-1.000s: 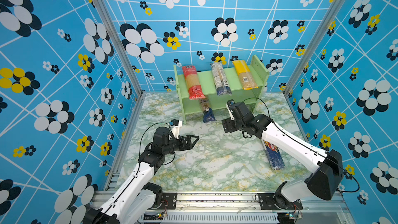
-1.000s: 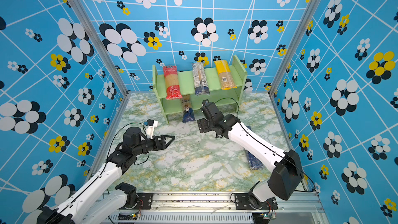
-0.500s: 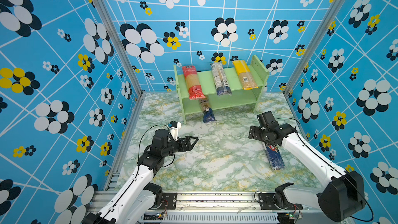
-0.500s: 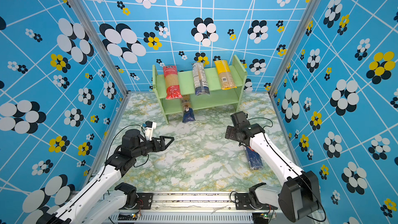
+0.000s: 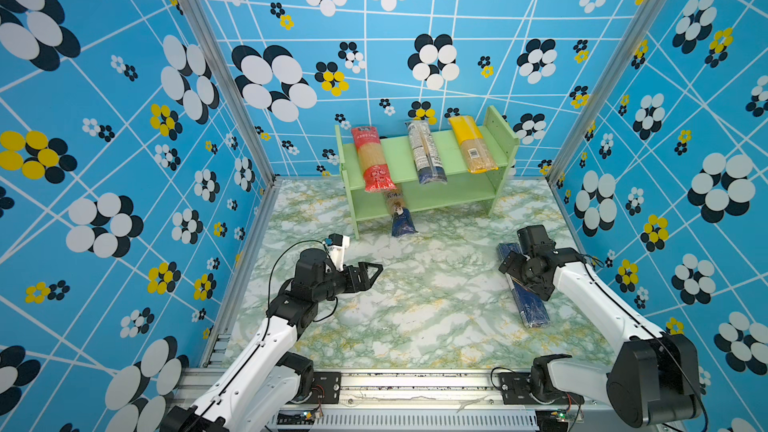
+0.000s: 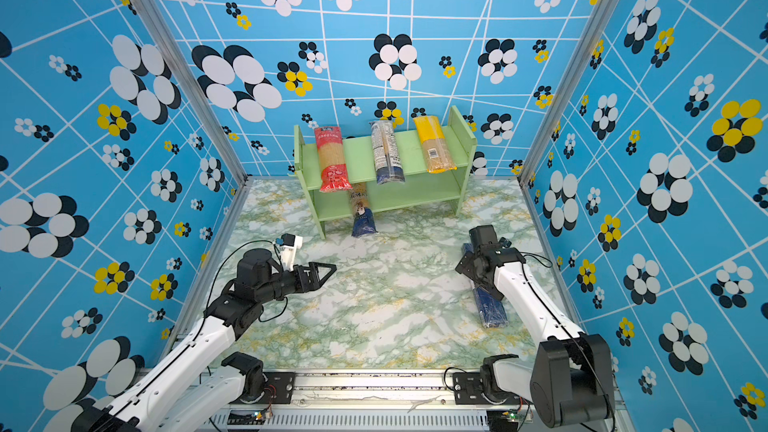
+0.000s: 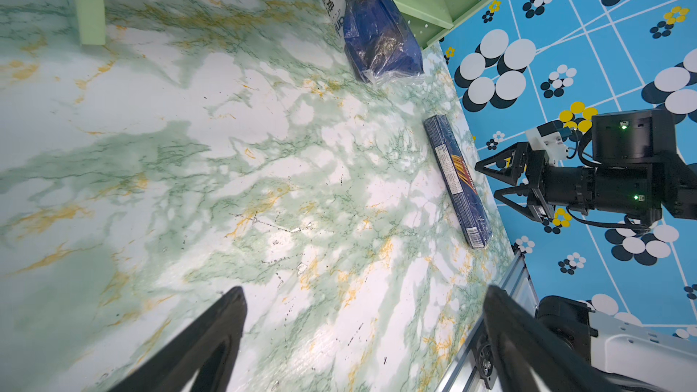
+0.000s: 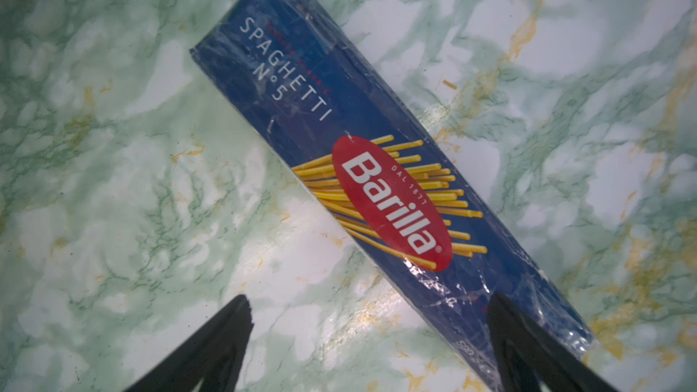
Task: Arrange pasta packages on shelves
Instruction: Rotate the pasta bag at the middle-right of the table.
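Observation:
The pale green shelves (image 5: 397, 151) stand at the back. On the top tier lie a red pack (image 5: 370, 160), a clear white-labelled pack (image 5: 424, 151) and a yellow pack (image 5: 471, 149). A brownish, dark-blue-ended pack (image 5: 401, 218) lies on the lower tier, its end sticking out onto the table. The dark blue Barilla pack (image 8: 377, 167) lies flat at the right of the table (image 5: 525, 305). My right gripper (image 8: 369, 299) hovers open just above its far end; one finger overlaps the pack, the other is over bare table. My left gripper (image 5: 372, 270) is open and holds nothing.
The marbled tabletop (image 5: 432, 305) is closed in by blue patterned walls on three sides, and the Barilla pack lies close to the right wall. An aluminium rail (image 5: 374, 380) with both arm bases runs along the front edge.
My right arm has swung from the front of the shelves to the right, over the Barilla pack, and its jaws opened wider. The left arm has barely moved.

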